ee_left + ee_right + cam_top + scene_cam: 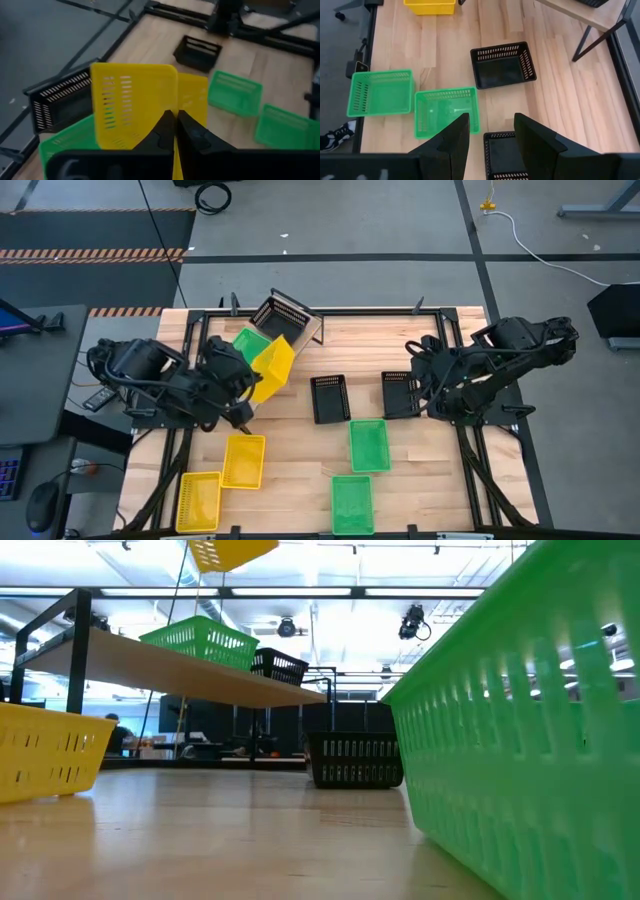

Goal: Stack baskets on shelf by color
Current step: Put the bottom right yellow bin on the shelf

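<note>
My left gripper [173, 124] is shut on a yellow basket [272, 368], which is raised high above the shelf [200, 673] and also shows as the yellow basket [230, 552] at the top of the low view. On the shelf stand a green basket [250, 342] and a tilted black basket [285, 315]. My right gripper [492, 131] is open and hovers over a black basket [502, 150] near the table's right side, touching nothing. On the table lie a second black basket [329, 398], two green baskets [368, 445] [352, 503] and two yellow ones [244, 461] [198, 501]. My left gripper pinches the yellow basket by the rim of one wall [172, 112], between its two fingers. The basket is lifted clear and tilted steeply, its slotted wall [130, 107] facing the wrist camera and its body reaching away from the fingers over the green basket on the shelf.
The shelf's black metal supports [75, 650] and the table's black frame [460, 330] stand around the work area. A green basket [530, 720] fills the low view's right side. Bare wood lies between the baskets at the table's middle [300, 450].
</note>
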